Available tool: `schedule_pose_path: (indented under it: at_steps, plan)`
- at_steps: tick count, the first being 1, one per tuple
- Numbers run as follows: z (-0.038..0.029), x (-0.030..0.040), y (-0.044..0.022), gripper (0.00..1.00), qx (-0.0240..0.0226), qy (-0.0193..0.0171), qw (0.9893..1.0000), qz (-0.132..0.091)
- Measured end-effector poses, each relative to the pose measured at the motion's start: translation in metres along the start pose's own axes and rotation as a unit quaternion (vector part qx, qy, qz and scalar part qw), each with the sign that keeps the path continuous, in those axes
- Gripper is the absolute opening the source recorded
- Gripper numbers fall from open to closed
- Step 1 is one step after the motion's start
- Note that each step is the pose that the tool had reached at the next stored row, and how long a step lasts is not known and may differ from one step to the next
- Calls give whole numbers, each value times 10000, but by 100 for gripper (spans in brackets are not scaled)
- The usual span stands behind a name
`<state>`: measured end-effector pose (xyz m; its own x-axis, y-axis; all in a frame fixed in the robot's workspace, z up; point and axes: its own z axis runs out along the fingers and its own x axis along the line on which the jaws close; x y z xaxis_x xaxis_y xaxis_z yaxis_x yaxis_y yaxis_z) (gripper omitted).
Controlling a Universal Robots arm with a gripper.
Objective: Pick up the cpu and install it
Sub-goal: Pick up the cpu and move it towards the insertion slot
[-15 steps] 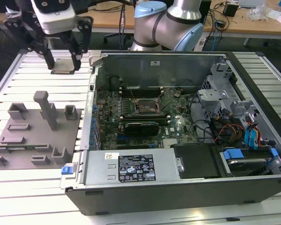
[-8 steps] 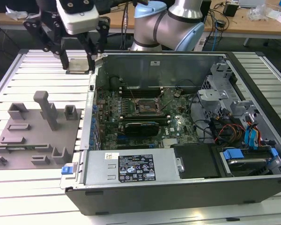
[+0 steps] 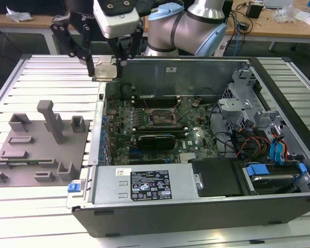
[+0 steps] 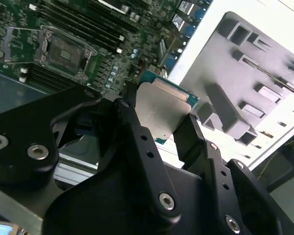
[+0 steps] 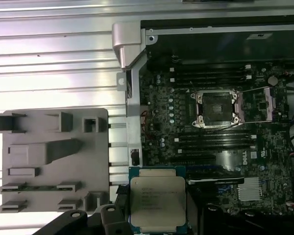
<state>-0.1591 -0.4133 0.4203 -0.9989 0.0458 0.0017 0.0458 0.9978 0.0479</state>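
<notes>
While the gripper (image 3: 104,68) grips the cpu (image 3: 104,72) between its two black fingers (image 4: 137,139), the chip hangs in the air over the far corner of the open computer case (image 3: 196,75), on the exterior view's left. It sits above the case wall and well clear of the motherboard (image 3: 121,121) below. The cpu is held flat and level, with its silvery lid (image 5: 158,198) facing up and a thin green board edge showing around it. The fingers press on two opposite sides. Its outline is close to square, so no long axis can be told. The cpu socket (image 5: 215,108), a dark square in a metal frame, lies deeper in the case, well apart from the chip.

The case rests on a slatted aluminium bench (image 3: 46,72). A grey fixture plate (image 3: 41,139) with upright blocks lies on the bench just beside the case, on the exterior view's left. A labelled power supply (image 3: 144,186) fills the near edge of the case, and drive bays (image 3: 268,155) with blue latches and cables sit on the exterior view's right. Wooden desks (image 3: 279,28) with loose cables stand behind the bench.
</notes>
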Motion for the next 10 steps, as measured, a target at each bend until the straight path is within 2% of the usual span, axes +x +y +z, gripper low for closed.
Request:
schedule_pose_path:
  at_steps: [5,10]
  plan:
    - [0,-204,9,55,0,2,10000,0]
    - [0,-205,9,55,0,1,10000,1]
